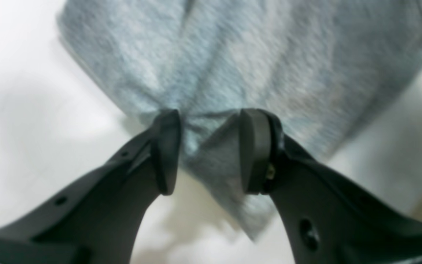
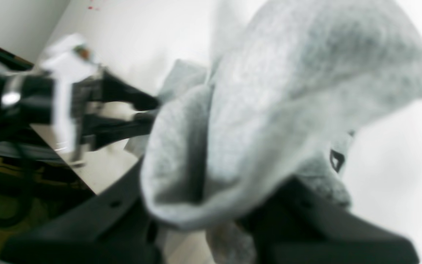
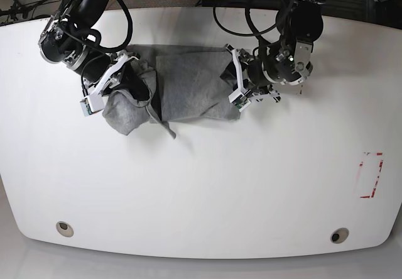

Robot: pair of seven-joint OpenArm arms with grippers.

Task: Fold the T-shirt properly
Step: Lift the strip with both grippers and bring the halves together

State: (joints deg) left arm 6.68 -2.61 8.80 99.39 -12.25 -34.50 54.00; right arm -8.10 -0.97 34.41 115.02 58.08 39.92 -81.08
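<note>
Left wrist view: left gripper (image 1: pixel 209 150), jaws parted above the T-shirt (image 1: pixel 255 58), nothing pinched between the pads; cloth fans away ahead, bare table (image 1: pixel 24 110) either side.
Right wrist view: right gripper (image 2: pixel 211 216), jaws nearly together, grey fabric draped over and gathered between them; likely lifting an edge for a fold.
Base view: T-shirt (image 3: pixel 188 84) crumpled between both grippers, held at one end by the right gripper only; wide bare table (image 3: pixel 201 185) on the near side; red marking (image 3: pixel 370 175) well apart.
</note>
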